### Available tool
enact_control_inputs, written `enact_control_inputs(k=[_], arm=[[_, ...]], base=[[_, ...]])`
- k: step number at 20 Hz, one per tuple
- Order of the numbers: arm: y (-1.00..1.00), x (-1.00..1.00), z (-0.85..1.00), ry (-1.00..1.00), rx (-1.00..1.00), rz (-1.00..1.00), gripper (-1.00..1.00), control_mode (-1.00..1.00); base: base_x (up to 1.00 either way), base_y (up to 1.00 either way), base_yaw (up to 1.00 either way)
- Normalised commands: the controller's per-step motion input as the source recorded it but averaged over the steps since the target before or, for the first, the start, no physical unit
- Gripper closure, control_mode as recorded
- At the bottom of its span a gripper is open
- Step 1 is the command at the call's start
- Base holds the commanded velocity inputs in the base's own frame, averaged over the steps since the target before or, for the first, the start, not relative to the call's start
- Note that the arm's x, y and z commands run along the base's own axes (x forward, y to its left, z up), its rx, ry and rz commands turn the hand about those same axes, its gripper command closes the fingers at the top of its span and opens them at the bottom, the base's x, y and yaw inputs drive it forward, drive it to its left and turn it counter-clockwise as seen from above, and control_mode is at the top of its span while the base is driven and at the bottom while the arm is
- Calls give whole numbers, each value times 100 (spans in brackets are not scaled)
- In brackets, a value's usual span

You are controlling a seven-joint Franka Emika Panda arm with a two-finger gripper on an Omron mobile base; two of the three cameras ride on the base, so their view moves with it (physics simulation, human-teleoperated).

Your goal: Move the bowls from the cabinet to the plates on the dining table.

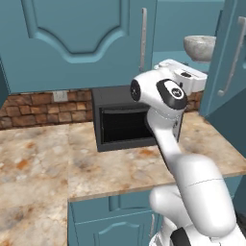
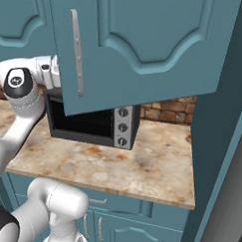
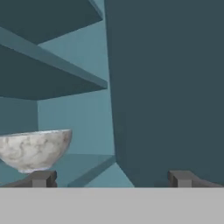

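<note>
A grey-white marbled bowl [image 1: 199,47] stands on the teal shelf of the open cabinet [image 1: 178,29]. My white hand [image 1: 185,77] reaches toward the cabinet opening, just below and left of that bowl. In the hand view the bowl [image 3: 35,148] sits low on the left, above the left fingertip [image 3: 41,178]. The gripper [image 3: 111,179] is open, its tips far apart with nothing between them. It faces the cabinet's inner corner and side wall [image 3: 166,87]. The plates and the dining table are out of view.
The open cabinet door [image 1: 231,57] hangs to the right of the hand and fills the top of the right base view [image 2: 141,49]. A dark microwave [image 1: 126,122] stands on the marbled counter [image 1: 43,158] below the cabinet. A brick backsplash [image 1: 43,108] runs behind it.
</note>
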Motion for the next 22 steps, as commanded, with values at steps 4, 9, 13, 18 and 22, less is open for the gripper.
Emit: enact_control_inputs(k=[4,9,13,18,22], arm=[[-52,-28,10,0,2,-20,-100,-100],[-62,-31,13,0,3,-16,-100,-100],[-60,-49,10,-2,7,-11,-100,-100],[-48,-73,1,-7,7,-8,-100,-100],[-40,-86,0,-9,6,-5,-100,-100]], base=[[0,0,0],[0,0,0],[0,0,0],[0,0,0],[0,0,0]])
